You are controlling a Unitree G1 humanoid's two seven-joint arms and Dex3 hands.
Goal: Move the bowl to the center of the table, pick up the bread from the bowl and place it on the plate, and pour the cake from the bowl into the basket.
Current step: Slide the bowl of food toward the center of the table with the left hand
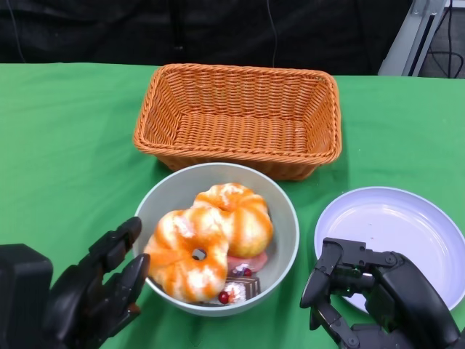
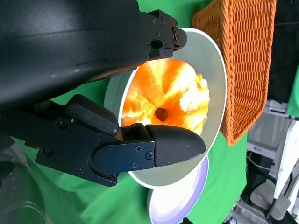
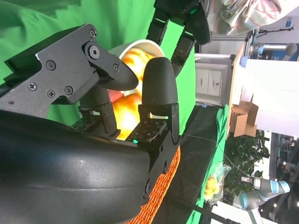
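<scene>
Flanking the bowl (image 1: 288, 240) — basket (image 1: 240, 120) behind, plate (image 1: 396, 233) beside.

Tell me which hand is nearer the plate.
Right. The right hand overlaps the plate's near rim in the head view. The left hand is across the bowl from it, at the bowl's left side.

Head view: looks steeply down from above onto the green-clothed table (image 1: 65, 145). Both wrist views: close behind each black hand, rotated apparently sideways. All three share the grey round bowl (image 1: 287, 218) (image 3: 152, 45) (image 2: 212, 70) and the orange woven wicker basket (image 1: 240, 116) (image 2: 247, 60).
</scene>
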